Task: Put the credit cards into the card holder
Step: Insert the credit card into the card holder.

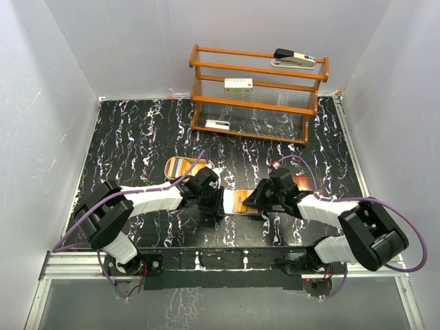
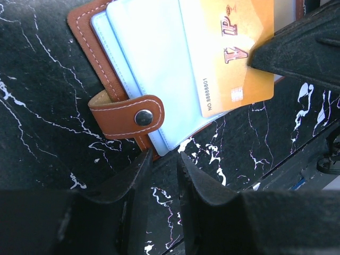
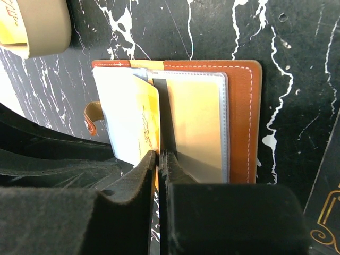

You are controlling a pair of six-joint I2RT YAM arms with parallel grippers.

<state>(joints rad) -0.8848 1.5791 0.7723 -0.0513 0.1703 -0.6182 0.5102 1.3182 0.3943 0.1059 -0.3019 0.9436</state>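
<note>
The brown card holder [image 2: 85, 32] lies open on the black marbled table, its clear pockets [image 2: 149, 64] facing up and the snap strap [image 2: 127, 116] folded over the edge. My right gripper [image 3: 158, 154] is shut on a gold credit card [image 3: 139, 119] and holds it edge-up over the open card holder [image 3: 241, 117]. Another gold card [image 3: 196, 122] sits inside a clear pocket. In the left wrist view the held card [image 2: 223, 58] reads VIP. My left gripper [image 2: 163, 155] has its jaws slightly apart at the holder's near edge, with only table showing between them.
A tan rounded tray [image 1: 180, 165] lies just behind the left gripper [image 1: 208, 194]. At the back stands a wooden rack [image 1: 258, 96] holding a stapler [image 1: 294, 58] and a white labelled box [image 1: 238, 84]. A dark booklet [image 3: 325, 212] lies right of the holder.
</note>
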